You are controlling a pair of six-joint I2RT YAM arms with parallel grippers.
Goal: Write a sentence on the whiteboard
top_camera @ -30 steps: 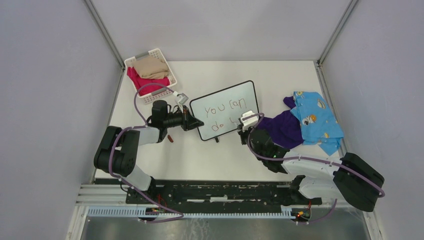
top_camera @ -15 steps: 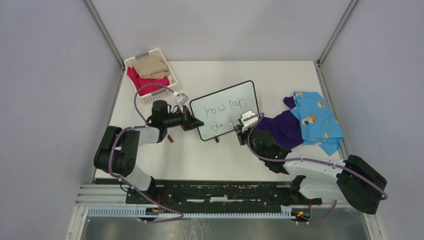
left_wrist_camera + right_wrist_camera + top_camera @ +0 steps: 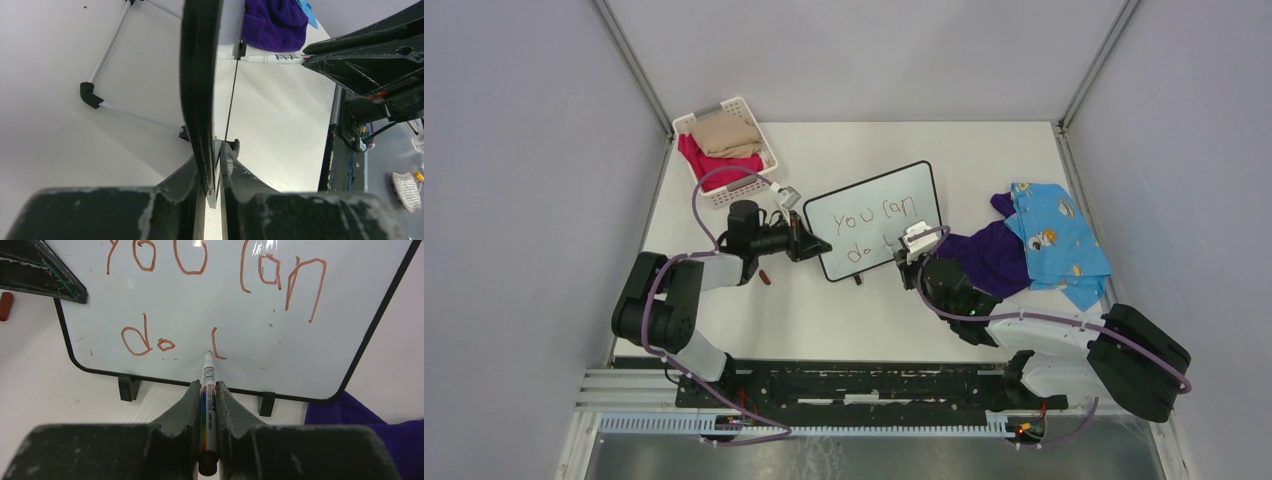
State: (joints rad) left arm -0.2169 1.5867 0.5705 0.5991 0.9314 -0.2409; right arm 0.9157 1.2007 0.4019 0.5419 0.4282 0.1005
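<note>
Grey walls box in a white bench (image 3: 854,320). From above, the whiteboard (image 3: 894,200) stands propped between your two hands. Your left hand (image 3: 816,246) is at the board's left edge. Your right hand (image 3: 911,243) is at its lower edge, with a purple cloth (image 3: 989,258) just to that hand's right. The writing is small from here, and the spot being written shows just left of your right hand.

From the left wrist, your fingers are closed on the black frame. The board shows edge-on, so no lettering is visible. Beyond the fingers, the marker (image 3: 272,59) reaches in toward the board face.

From the right wrist, your hand is clamped on the marker, which points straight ahead. The board reads "you can", then "do" and one curved stroke. The tip sits just left of that stroke's foot, but you cannot tell whether it touches.

You are probably forming the next letter. Hold the left grip firm so the board does not rock back. Press lightly, make short strokes, and stay level with "do". There is blank board to the right of the tip.

A small red piece (image 3: 5,305) far left of the marker is cut off by the frame, so you cannot tell what it is.
</note>
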